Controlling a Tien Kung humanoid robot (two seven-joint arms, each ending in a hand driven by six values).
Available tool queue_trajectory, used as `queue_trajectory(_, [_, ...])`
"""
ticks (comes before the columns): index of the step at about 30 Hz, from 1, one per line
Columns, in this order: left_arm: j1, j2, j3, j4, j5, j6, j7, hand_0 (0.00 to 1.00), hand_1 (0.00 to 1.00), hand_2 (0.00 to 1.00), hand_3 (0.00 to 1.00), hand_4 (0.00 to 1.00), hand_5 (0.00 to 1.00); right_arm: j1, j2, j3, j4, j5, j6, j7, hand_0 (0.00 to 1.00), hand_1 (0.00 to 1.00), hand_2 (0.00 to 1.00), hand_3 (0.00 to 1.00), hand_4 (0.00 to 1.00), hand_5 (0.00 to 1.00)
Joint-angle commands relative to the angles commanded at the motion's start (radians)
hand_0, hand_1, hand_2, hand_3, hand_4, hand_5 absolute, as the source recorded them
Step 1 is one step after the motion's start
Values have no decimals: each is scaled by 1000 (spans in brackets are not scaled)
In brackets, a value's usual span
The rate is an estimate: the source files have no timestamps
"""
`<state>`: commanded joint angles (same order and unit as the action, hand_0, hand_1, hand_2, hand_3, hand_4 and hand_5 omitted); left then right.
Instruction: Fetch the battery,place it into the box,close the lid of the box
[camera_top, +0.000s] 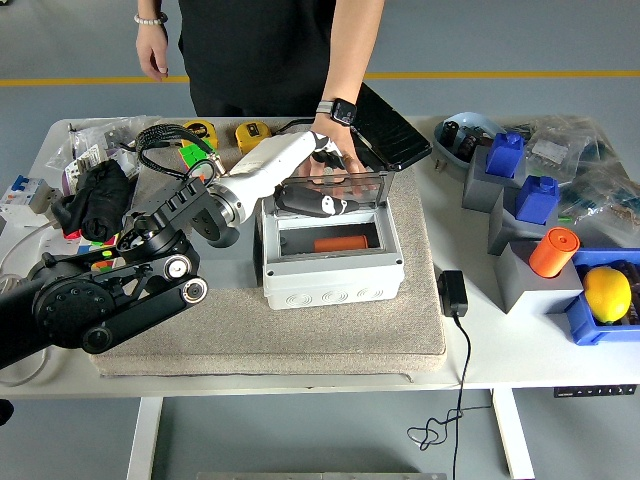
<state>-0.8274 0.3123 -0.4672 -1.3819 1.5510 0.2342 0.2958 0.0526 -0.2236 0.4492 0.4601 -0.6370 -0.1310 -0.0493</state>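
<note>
With the battery lying in the box, I am resting my left hand, fingers curled and empty, on the raised lid, needing to press it down.

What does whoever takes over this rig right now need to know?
Left robot hand: at the clear lid, fingers on its far side, thumb on its near edge. No firm grasp visible.
Right arm: out of view.
Battery: lying inside the grey box.
Person's hand: behind the lid, at the box's far side.
Done: battery fetched and placed.
Left: lid is upright, needs closing.
</note>
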Motion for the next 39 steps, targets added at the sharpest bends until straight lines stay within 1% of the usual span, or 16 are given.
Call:
queue_trajectory(2, [4,5,3,-18,2,-6,6,597,658,637,610,982,532,-1,0,0,0,-1,0,0,616,652,662,566,933,440])
queue_trajectory(3, [6,7,4,-27,3,-8,9,538,628,620,600,980,527,-2,0,1,0,-1,0,0,615,651,662,566,933,440])
queue_trajectory(8, [26,24,12,-78,7,-20,22,538,628,620,600,980,527,-3,0,1,0,-1,0,1,615,651,662,566,933,440])
queue_trajectory(9, [31,27,13,-87,7,-21,24,515,610,613,592,978,523,-4,1,1,0,-1,0,1,615,651,662,566,934,440])
queue_trajectory(11, [42,33,18,-105,6,-22,26,515,610,613,592,978,523,-5,1,1,0,-1,0,1,615,651,662,566,934,440])
queue_trajectory(15, [59,41,34,-127,-1,-19,23,512,602,612,591,980,527,-6,1,-1,-4,0,0,1,615,651,662,565,934,440])
queue_trajectory(20, [78,33,60,-121,-14,-11,15,512,602,612,591,980,527,-7,1,-4,-13,6,1,0,615,651,662,565,934,440])
queue_trajectory(21, [85,28,63,-117,-15,-9,13,502,598,613,599,995,563,-7,1,-4,-14,7,1,0,616,650,662,565,934,440])
queue_trajectory(26, [106,18,55,-115,-21,2,0,502,598,613,599,995,563,-8,1,-3,-15,7,1,0,616,650,662,565,934,440])
queue_trajectory(30, [132,17,12,-128,-31,28,-27,501,599,613,603,998,573,-8,3,-5,-16,8,1,1,615,651,662,566,934,440])
queue_trajectory(31, [141,17,-3,-131,-38,40,-39,501,599,613,603,998,573,-8,3,-6,-16,9,1,1,615,651,662,566,934,440])
queue_trajectory(35, [192,12,-87,-139,-127,114,-125,487,606,615,601,998,570,-8,4,-12,-24,17,2,1,615,650,662,567,934,441])
queue_trajectory(37, [225,6,-147,-134,-194,151,-180,487,606,615,601,998,570,-8,3,-14,-27,19,3,1,615,650,662,567,934,441])
queue_trajectory(39, [248,0,-194,-128,-249,168,-218,496,614,617,597,995,564,-7,3,-14,-30,20,2,1,615,650,662,567,934,443])
